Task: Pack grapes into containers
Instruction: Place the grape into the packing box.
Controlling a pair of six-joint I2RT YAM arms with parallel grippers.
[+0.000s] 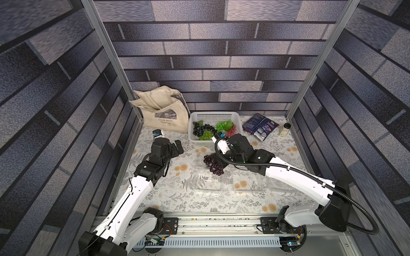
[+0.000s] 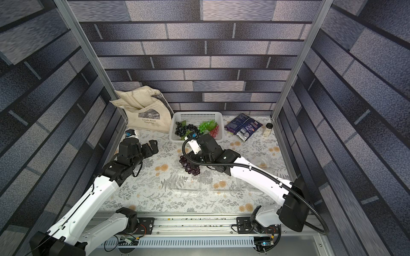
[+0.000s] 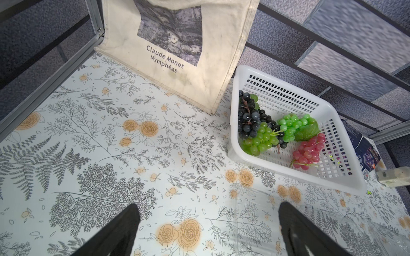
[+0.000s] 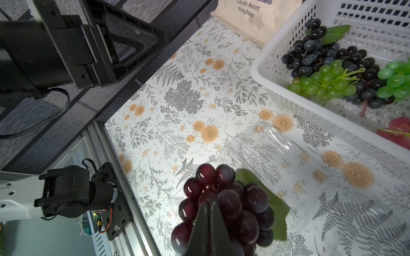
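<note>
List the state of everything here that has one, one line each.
left gripper: open, empty.
right gripper: shut on dark purple bunch.
clamshell by the basket: lid open, empty.
white basket: holds black, green and red bunches.
tote bag: slumped against the back corner.
jar: upright, capped.

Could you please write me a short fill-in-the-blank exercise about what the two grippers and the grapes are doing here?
1. The right gripper holds a dark purple bunch of ___.
2. The left gripper is open and holds ___.
3. The print on the tote bag reads Claude ___.
4. The red bunch lies in the white ___.
Missing words: grapes, nothing, Monet, basket.
</note>
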